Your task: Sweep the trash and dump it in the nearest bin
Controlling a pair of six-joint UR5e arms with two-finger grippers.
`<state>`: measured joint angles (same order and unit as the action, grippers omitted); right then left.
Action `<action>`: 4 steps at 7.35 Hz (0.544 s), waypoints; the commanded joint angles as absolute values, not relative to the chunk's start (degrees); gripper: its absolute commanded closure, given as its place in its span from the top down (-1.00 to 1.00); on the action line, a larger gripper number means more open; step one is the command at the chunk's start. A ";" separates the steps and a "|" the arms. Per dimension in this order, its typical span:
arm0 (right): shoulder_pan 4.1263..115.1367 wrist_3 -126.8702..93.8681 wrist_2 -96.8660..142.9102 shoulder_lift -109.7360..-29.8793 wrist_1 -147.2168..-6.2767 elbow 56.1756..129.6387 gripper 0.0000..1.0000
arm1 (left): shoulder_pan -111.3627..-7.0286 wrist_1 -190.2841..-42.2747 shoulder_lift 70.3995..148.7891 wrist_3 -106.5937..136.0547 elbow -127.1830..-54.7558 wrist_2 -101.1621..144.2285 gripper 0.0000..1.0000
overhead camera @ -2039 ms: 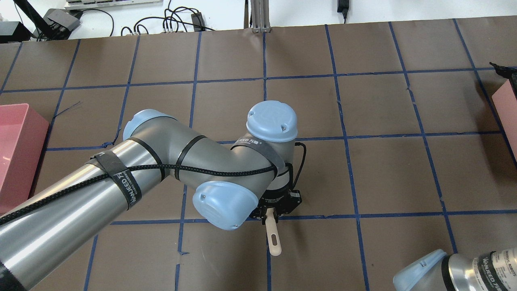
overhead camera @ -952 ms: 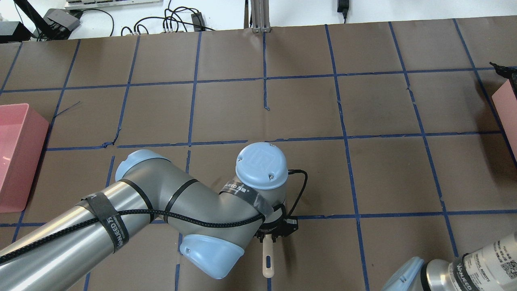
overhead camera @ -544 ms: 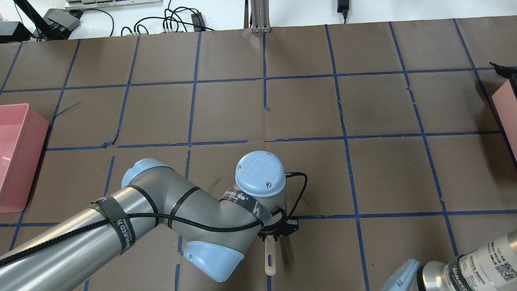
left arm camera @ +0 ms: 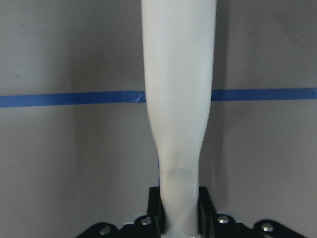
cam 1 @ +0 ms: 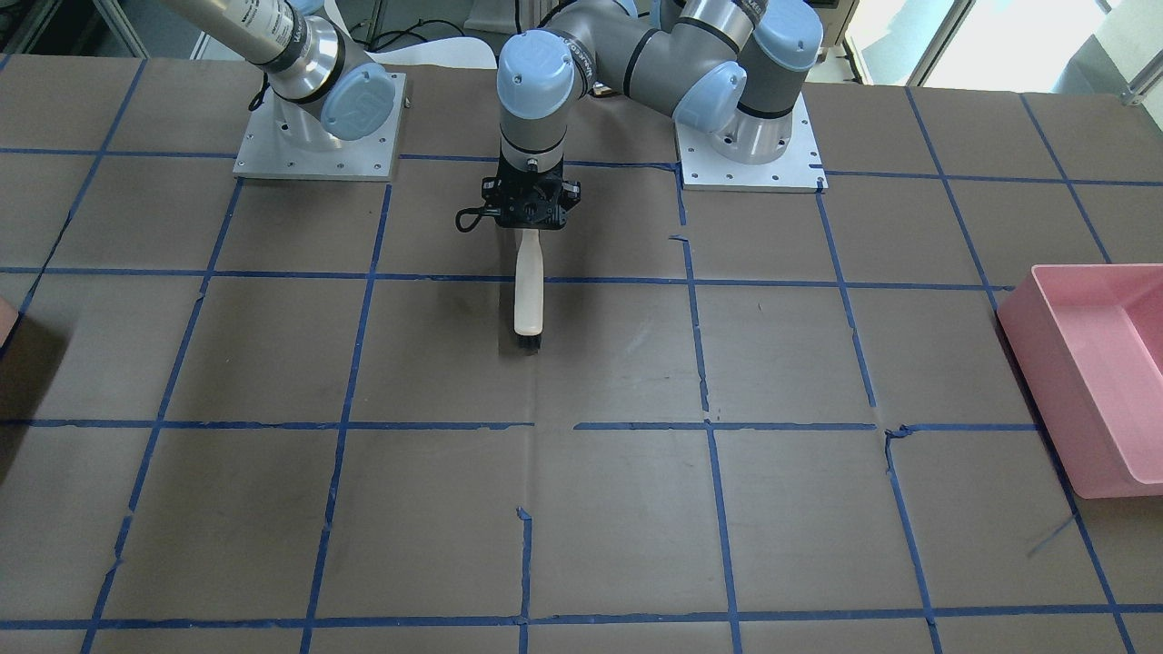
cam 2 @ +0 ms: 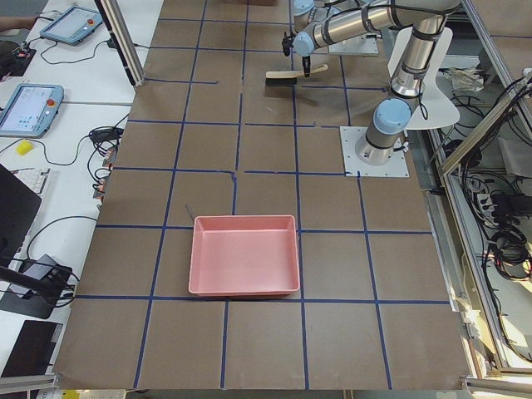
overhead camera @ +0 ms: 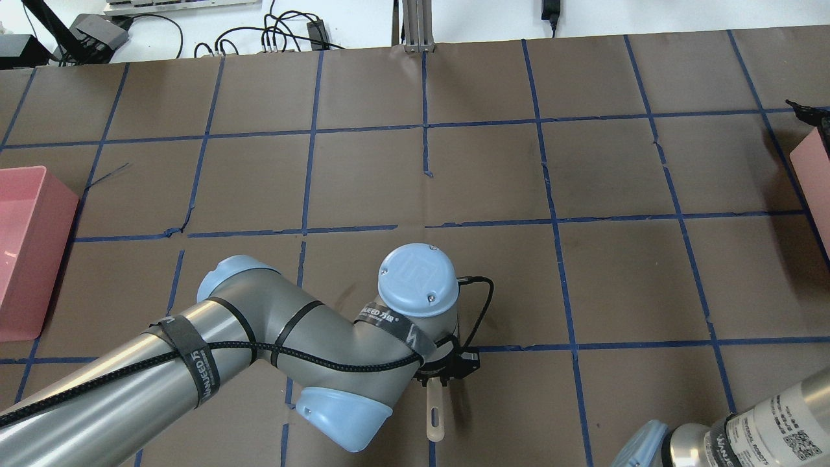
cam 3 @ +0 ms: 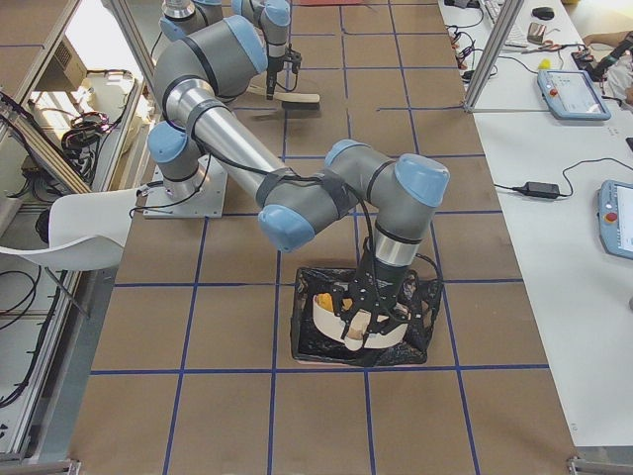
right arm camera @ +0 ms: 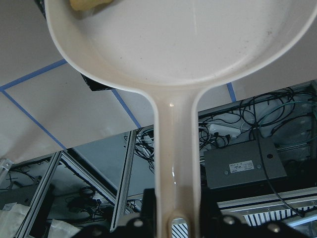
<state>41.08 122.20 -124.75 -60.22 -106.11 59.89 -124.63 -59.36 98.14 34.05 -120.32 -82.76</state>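
Observation:
My left gripper (cam 1: 530, 207) is shut on the cream handle of a brush (cam 1: 529, 295). The black bristles (cam 1: 529, 342) rest on the table near the robot's base. The handle fills the left wrist view (left arm camera: 178, 99). My right gripper (right arm camera: 176, 218) is shut on the handle of a cream dustpan (right arm camera: 173, 49). It holds the pan tilted above a black-lined bin (cam 3: 420, 341) at the table's right end. One pale yellow trash piece (right arm camera: 89, 5) lies at the pan's edge.
A pink bin (cam 1: 1090, 372) stands at the table's left end, also seen in the overhead view (overhead camera: 26, 246). The pink corner of the right-end bin (overhead camera: 814, 168) shows at that view's right edge. Blue tape lines grid the brown table.
My left arm has drawn the brush back toward the robot's base, then almost stopped. The right arm has slid left and down in the overhead view.

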 commanded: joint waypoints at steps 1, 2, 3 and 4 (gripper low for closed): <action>43.32 122.26 -129.26 -62.49 -109.49 62.22 -0.98 | -124.63 -59.33 98.17 34.10 -120.32 -82.71 -0.88; 44.90 122.26 -130.68 -62.58 -110.73 63.27 -0.98 | -124.63 -59.33 98.26 34.01 -120.32 -82.71 -0.87; 45.70 122.26 -131.13 -62.49 -112.13 63.46 -0.98 | -124.63 -59.41 98.26 34.10 -120.32 -82.71 -0.86; 47.97 122.17 -133.57 -62.58 -112.41 63.46 -0.98 | -124.63 -59.41 98.26 34.10 -120.32 -82.71 -0.86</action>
<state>45.66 122.24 -131.22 -62.48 -111.46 63.20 -124.63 -59.38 98.24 34.08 -120.32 -82.70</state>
